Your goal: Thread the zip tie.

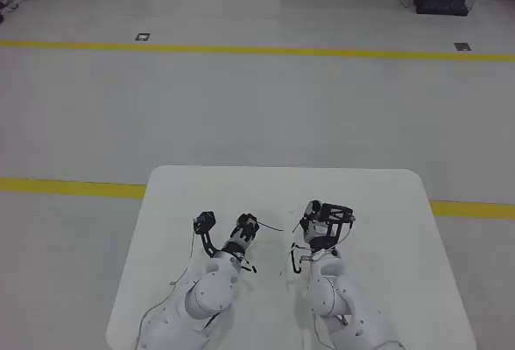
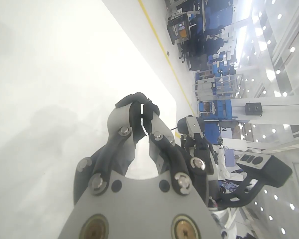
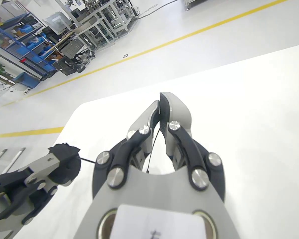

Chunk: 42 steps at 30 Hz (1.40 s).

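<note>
The thin black zip tie [image 3: 154,150] shows dark beside the ribbed black pads [image 3: 162,118] of the silver-grey metal right pincer [image 3: 160,108], whose links are black with bright steel rivets. The left pincer [image 2: 142,108] has the same grey shell, and its fingertips [image 2: 149,106] are wrapped in matte black. Under both pincers lies the plain white rounded table [image 1: 371,192]. Beyond them, the pale grey floor [image 1: 240,105] carries yellow stripes [image 1: 240,50].

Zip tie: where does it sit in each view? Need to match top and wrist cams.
Top view: zip tie, thin black line between left hand and right hand.
Left wrist view: zip tie pokes out beside the left hand, toward the right hand.
Right wrist view: zip tie pinched in the right hand; more leaves the left hand.
Shared landmark: left hand.
</note>
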Available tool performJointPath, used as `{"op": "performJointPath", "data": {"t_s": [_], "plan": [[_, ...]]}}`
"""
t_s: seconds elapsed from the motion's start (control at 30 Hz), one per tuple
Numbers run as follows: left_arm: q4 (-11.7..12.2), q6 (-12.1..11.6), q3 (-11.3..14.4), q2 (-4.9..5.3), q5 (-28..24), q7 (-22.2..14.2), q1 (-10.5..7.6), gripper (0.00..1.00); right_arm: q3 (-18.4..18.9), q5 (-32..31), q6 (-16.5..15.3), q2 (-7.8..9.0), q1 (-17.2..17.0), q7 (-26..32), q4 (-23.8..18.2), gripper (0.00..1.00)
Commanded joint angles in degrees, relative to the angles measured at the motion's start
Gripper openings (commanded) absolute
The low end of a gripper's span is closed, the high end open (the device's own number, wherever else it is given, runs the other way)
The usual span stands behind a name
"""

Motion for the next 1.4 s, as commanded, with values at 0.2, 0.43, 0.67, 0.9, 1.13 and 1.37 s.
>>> {"op": "performJointPath", "data": {"t_s": [0.2, 0.43, 0.67, 0.9, 1.13, 1.37], "plan": [[0.0, 0.0, 0.0, 0.00, 0.0, 0.0, 0.00, 0.00, -0.9, -1.6, 0.8, -0.56, 0.6, 0.4, 1.0, 0.00], [0.0, 0.0, 0.0, 0.00, 0.0, 0.0, 0.00, 0.00, -2.1, -3.0, 1.0, -1.18, 1.1, 0.5, 1.4, 0.00], [0.0, 0.0, 0.0, 0.00, 0.0, 0.0, 0.00, 0.00, -1.8, -3.7, 1.0, -1.89, 1.0, -0.1, 1.5, 0.00], [0.0, 0.0, 0.0, 0.00, 0.0, 0.0, 0.00, 0.00, -1.9, -4.5, 1.0, -2.46, 1.1, 0.0, 2.0, 0.00], [0.0, 0.0, 0.0, 0.00, 0.0, 0.0, 0.00, 0.00, -2.1, -5.4, 1.0, -3.03, 1.2, -0.4, 2.2, 0.00], [0.0, 0.0, 0.0, 0.00, 0.0, 0.0, 0.00, 0.00, -2.5, -6.2, 1.0, -3.65, 1.2, -0.5, 2.4, 0.00]]}}
